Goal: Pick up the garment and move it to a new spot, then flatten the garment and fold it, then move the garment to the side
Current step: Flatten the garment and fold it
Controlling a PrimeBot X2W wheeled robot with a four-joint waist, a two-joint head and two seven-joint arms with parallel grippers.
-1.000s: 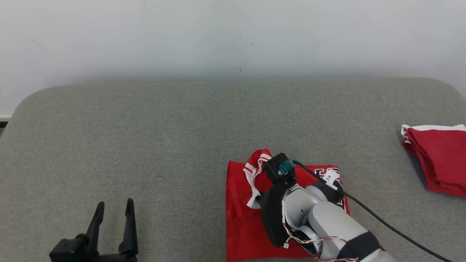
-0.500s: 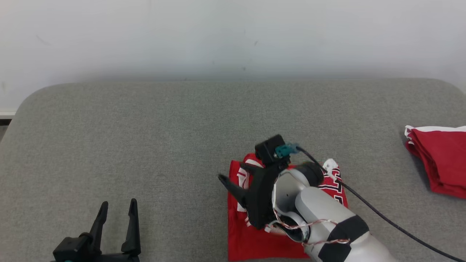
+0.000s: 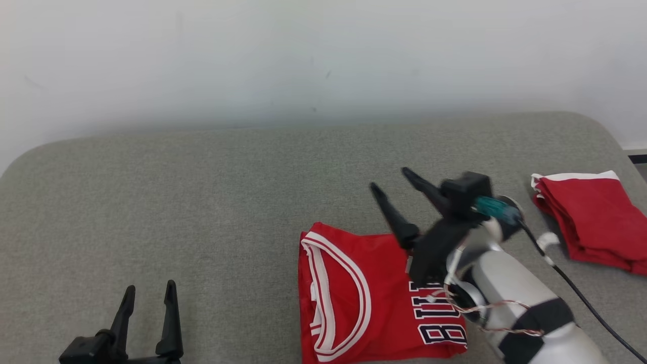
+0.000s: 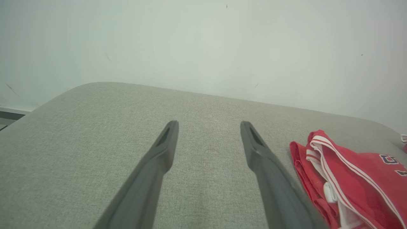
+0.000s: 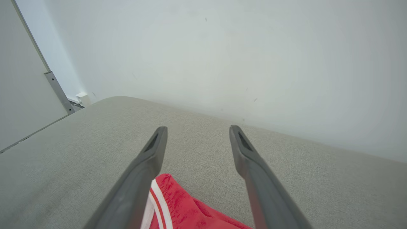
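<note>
Released since a second ago, the fingers of our right gripper point(image 3: 389, 179) stand spread and empty, lifted clear of the jersey point(image 3: 354, 293), which lies folded on the grey cushion point(image 3: 202, 202). Left gripper point(image 3: 150, 286) likewise spread, idle. We judge the cloth light and limp: pinch all layers at a folded edge.

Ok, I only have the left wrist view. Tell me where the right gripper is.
Observer: The right gripper hangs over the red jersey's far edge, fingers apart, holding nothing.
Operator: Give me the jersey's overall shape.
Observer: It is folded into a flat rectangle on the grey surface, with the lettering facing up.
Operator: Report anything else lying there.
Observer: A second folded red garment lies at the far right.
</note>
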